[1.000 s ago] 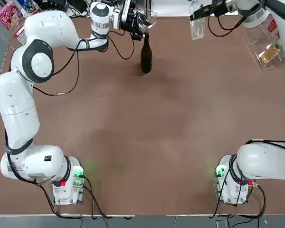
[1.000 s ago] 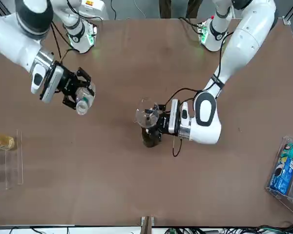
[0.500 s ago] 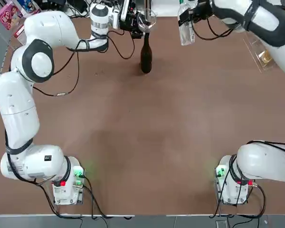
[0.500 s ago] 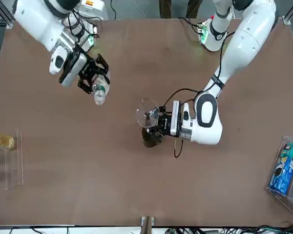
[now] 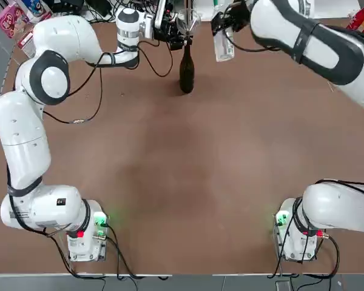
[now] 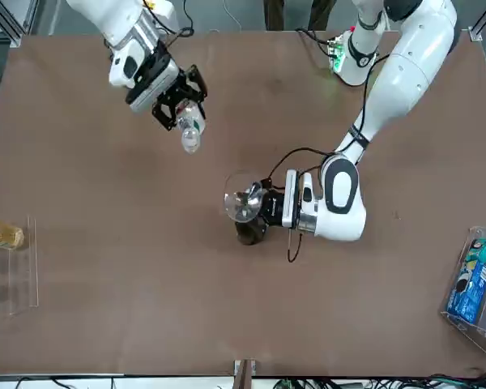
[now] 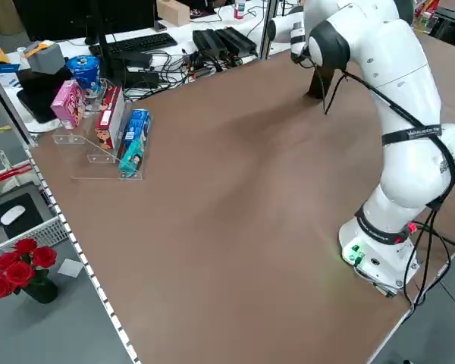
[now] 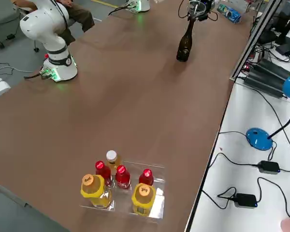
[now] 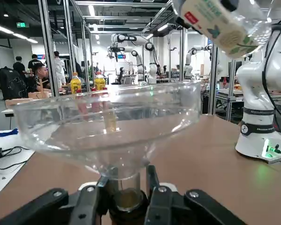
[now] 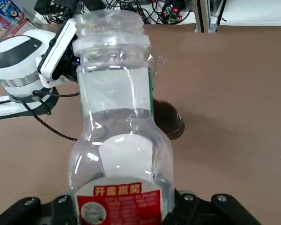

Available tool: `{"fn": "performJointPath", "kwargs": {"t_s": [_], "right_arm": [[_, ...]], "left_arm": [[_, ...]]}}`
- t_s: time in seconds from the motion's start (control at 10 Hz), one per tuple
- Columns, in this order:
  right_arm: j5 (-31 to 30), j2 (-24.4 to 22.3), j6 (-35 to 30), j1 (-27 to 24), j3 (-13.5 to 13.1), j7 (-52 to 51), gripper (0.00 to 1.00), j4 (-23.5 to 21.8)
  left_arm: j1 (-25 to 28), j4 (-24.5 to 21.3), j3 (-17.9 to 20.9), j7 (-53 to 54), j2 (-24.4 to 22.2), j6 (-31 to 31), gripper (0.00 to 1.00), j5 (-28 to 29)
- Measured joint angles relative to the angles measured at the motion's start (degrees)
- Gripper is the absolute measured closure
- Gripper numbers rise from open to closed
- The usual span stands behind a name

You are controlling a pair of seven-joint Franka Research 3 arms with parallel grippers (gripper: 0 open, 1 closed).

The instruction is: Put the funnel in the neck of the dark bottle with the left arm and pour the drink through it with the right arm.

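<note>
My left gripper (image 9: 124, 199) is clamped on the funnel (image 9: 107, 126) seated in the dark bottle (image 5: 186, 71), right gripper (image 6: 176, 101) holding the drink (image 6: 189, 134) nearby, so next I'd bring its mouth over the rim and tip.

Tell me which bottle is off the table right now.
The clear plastic drink bottle, gripped and tilted in the right end effector. The dark bottle stands on the table with the funnel; the tray bottles sit upright.

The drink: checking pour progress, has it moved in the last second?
Yes. In the top view the drink, held in the right hand, has moved left, closer to the dark bottle.
</note>
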Motion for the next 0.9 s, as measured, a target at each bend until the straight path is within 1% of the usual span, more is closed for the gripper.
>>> {"fn": "performJointPath", "kwargs": {"t_s": [0.1,0.3,0.5,0.6,0.8,0.9], "right_arm": [[-4.20,1.33,-0.07,0.00,1.53,5.54,0.48,1.33],[-11.41,5.50,-0.84,-0.01,4.24,14.90,0.48,4.83],[-17.26,10.70,-5.07,0.00,6.37,22.17,0.48,10.15],[-20.14,13.65,-7.58,0.01,7.27,25.60,0.48,13.38],[-23.31,19.56,-10.49,0.11,8.73,31.00,0.48,18.68],[-24.33,21.93,-10.94,0.44,8.96,32.00,0.48,20.01]], "left_arm": [[-0.01,0.00,-0.01,0.00,0.00,0.00,0.70,0.00],[-0.12,0.00,-0.02,0.00,0.00,0.00,0.72,0.00],[-0.25,0.00,-0.09,0.00,0.00,0.00,0.79,0.00],[-0.28,0.01,-0.10,0.00,0.00,0.00,0.79,0.00],[-0.30,0.02,-0.12,0.00,0.00,0.00,0.81,-0.01],[-0.32,0.02,-0.12,0.00,0.00,0.00,0.81,-0.01]]}}
